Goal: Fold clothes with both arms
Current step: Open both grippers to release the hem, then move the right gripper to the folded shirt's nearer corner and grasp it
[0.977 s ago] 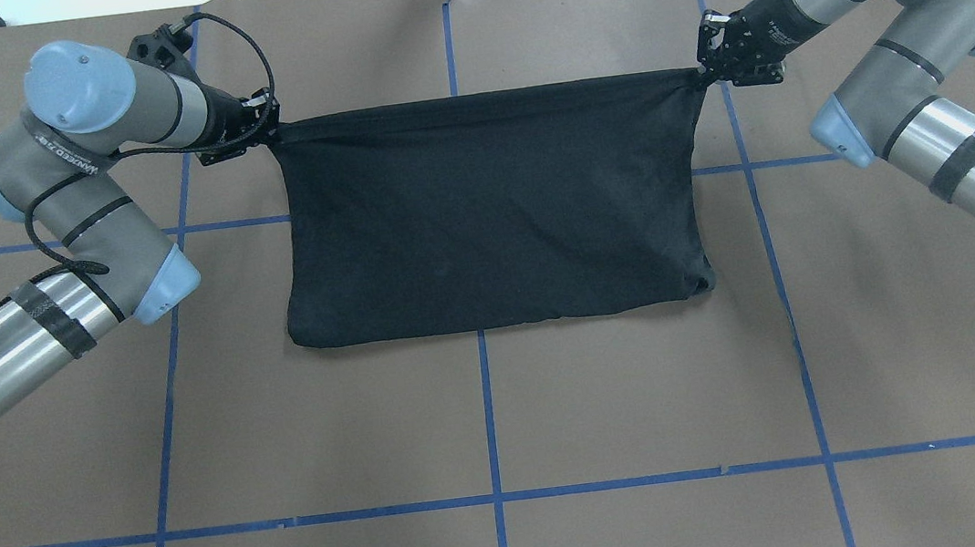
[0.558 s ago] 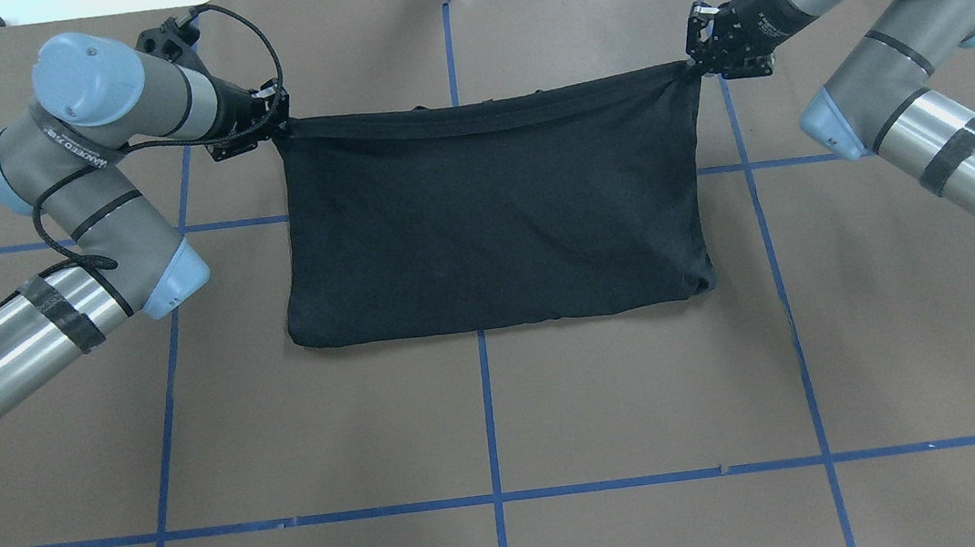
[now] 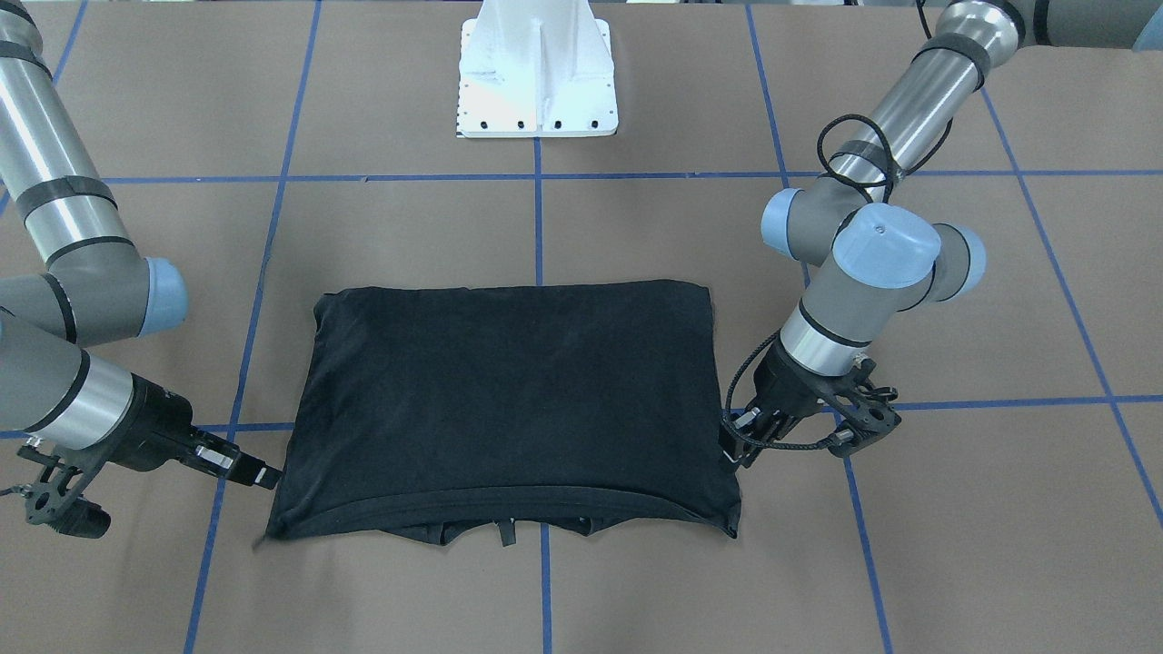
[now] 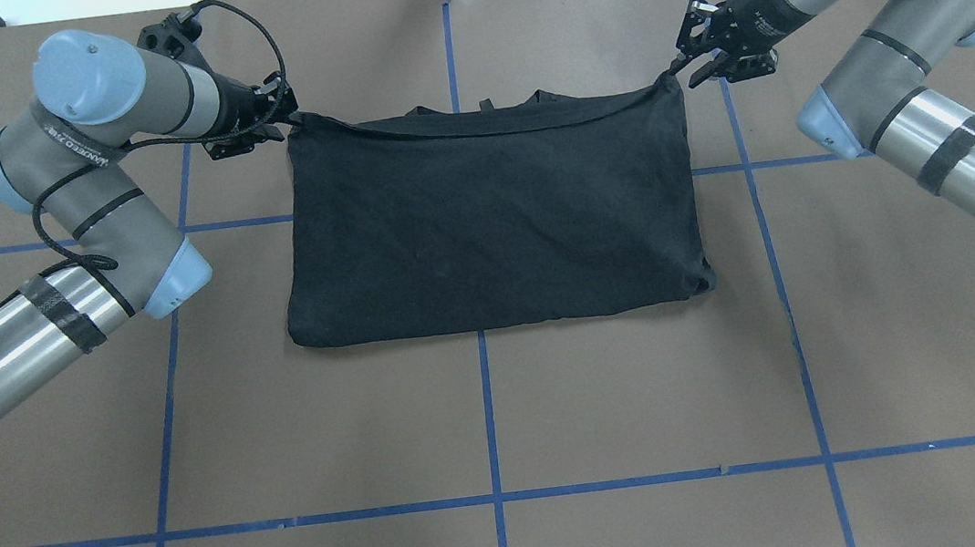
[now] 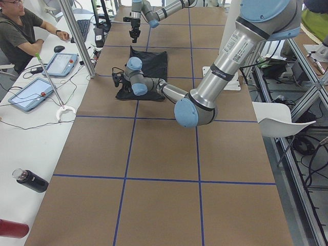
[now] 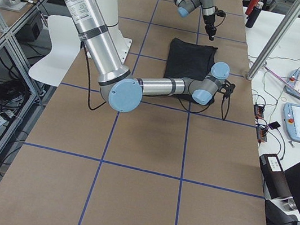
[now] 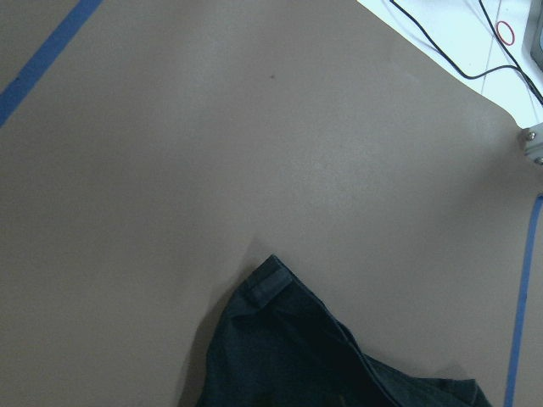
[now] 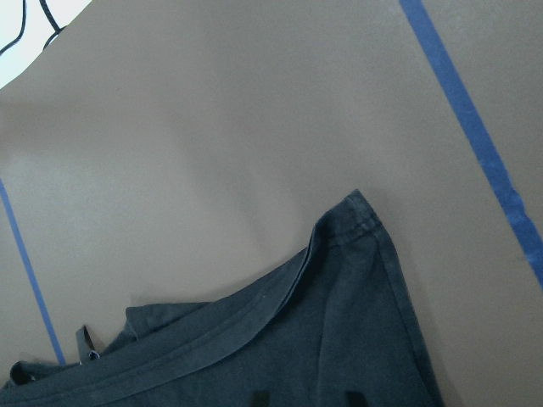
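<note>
The black T-shirt [image 4: 489, 209] lies folded on the worktop [image 4: 647, 384] (collar peeking out). The left end effector [image 4: 289, 118] and right end effector [image 4: 678, 68] flank its far corners, fingers parted, holding nothing.

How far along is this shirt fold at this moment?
Done: the T-shirt lies folded over on the table, plain black side up. In hand: nothing; the left gripper and right gripper hover open by its far corners. Left: likely a further fold, since it makes a wide rectangle.
</note>
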`<state>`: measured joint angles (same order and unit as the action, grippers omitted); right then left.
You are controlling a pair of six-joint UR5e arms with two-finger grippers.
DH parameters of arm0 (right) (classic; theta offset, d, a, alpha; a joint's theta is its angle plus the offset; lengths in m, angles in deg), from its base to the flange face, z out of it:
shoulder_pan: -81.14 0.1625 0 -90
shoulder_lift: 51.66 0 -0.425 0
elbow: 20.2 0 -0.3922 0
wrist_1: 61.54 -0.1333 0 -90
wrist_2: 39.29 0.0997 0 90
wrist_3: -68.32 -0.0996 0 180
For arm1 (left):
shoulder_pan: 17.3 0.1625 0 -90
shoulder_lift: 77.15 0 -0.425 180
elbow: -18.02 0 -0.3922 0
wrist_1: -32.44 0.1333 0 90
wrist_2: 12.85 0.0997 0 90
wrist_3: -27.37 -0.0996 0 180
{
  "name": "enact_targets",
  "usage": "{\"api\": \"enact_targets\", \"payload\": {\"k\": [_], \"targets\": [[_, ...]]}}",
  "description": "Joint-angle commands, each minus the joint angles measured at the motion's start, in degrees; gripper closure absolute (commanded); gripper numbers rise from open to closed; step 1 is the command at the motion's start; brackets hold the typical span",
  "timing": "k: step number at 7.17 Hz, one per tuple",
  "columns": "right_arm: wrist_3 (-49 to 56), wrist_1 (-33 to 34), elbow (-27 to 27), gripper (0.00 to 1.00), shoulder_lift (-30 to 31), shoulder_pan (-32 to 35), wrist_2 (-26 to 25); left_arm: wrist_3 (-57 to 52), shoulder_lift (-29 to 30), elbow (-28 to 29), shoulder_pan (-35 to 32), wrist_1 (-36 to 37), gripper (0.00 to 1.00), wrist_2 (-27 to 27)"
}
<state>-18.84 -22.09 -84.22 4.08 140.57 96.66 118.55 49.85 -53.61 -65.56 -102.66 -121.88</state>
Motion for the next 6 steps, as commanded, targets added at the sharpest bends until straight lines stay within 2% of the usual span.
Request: {"api": "enact_targets", "payload": {"k": [1,3,6], "targets": [[-0.29,-0.07,-0.76,0.0,-0.02,-0.02,0.19,-0.12,-0.34,-1.57,-0.16,0.01,0.0,-0.04],[-0.9,0.54,-6.79,0.0,3.38,-2.55,0.28,-0.03,-0.61,-4.72,-0.25,0.54,0.0,-0.22],[-1.34,0.81,-19.97,0.01,15.24,-7.82,0.01,0.05,-4.64,-11.13,-0.25,0.89,0.0,-0.39]]}}
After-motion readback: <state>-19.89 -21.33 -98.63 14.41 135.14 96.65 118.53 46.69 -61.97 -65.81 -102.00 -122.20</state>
